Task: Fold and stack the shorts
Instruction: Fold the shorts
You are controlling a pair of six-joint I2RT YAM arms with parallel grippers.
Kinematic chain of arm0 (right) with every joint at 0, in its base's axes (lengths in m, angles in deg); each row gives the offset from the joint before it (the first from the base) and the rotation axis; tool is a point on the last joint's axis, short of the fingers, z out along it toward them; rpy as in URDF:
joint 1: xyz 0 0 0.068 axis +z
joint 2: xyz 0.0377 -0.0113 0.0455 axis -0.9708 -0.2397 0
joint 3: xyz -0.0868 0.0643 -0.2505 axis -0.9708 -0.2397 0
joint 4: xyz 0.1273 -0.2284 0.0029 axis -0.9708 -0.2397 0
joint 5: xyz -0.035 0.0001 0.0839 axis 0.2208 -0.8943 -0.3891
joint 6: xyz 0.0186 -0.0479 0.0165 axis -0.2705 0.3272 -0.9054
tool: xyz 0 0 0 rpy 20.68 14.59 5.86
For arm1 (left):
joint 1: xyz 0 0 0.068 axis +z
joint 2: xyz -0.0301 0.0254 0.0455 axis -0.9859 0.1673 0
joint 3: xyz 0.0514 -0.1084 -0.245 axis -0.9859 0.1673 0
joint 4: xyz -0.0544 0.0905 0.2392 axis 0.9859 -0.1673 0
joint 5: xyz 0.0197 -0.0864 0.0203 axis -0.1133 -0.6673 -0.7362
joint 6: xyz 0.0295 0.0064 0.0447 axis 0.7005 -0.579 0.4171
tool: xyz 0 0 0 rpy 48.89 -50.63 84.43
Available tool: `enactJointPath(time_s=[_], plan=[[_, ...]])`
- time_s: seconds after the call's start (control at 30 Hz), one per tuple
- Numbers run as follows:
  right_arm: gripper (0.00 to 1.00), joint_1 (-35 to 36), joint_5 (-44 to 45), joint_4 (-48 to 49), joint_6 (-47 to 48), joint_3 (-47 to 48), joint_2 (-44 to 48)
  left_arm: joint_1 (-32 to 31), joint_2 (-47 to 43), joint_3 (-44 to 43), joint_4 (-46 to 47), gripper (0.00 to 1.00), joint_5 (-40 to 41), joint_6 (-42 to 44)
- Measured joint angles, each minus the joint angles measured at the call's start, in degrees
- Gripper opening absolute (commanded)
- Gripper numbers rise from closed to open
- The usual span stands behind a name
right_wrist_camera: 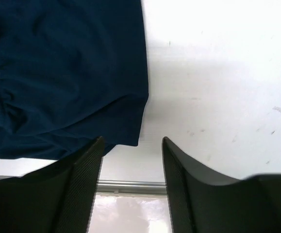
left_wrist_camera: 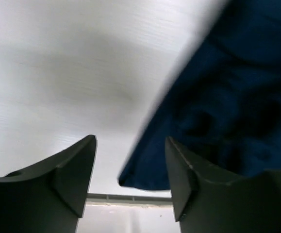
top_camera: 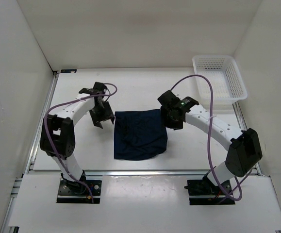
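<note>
Both sets of jaws are apart, nothing held. The shorts (top_camera: pixel 140 135) lie flat on the table (top_camera: pixel 82 148) between the two: left gripper (top_camera: pixel 101 120) just off one side edge, right gripper (top_camera: pixel 173 121) just off the opposite corner. Risks we see: jaws close beside the hem and grab nothing, or pinch only the top layer so the fold peels open on the lift. An uneven pull skews it. The shorts are dark navy, folded to a rough square, wrinkled, with a rounded lower edge.

The shorts (top_camera: pixel 140 135) lie on the table (top_camera: pixel 82 145), basket (top_camera: pixel 220 77) at far right corner.
</note>
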Motion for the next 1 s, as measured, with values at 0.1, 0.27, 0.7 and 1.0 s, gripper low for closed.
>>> enactJointPath(time_s=[0.1, 0.27, 0.7, 1.0], plan=[[0.79, -0.4, -0.4, 0.5, -0.3, -1.4, -0.9, -5.7, -1.3, -5.8, -2.4, 0.86, 0.9, 0.9], [0.85, -2.5, -0.9, 2.0, -0.1, -1.5, -1.4, -16.0, -0.3, -11.2, -4.1, 0.98, 1.1, 0.8], [0.86, -13.2, -1.7, 3.5, 2.3, -9.6, 6.0, -19.9, 10.6, -11.6, -5.0, 0.11, 1.2, -1.9], [0.86, -19.1, -2.1, 3.9, 5.2, -11.9, 8.2, -17.2, 0.6, -9.8, -6.7, 0.11, 1.4, -2.5]])
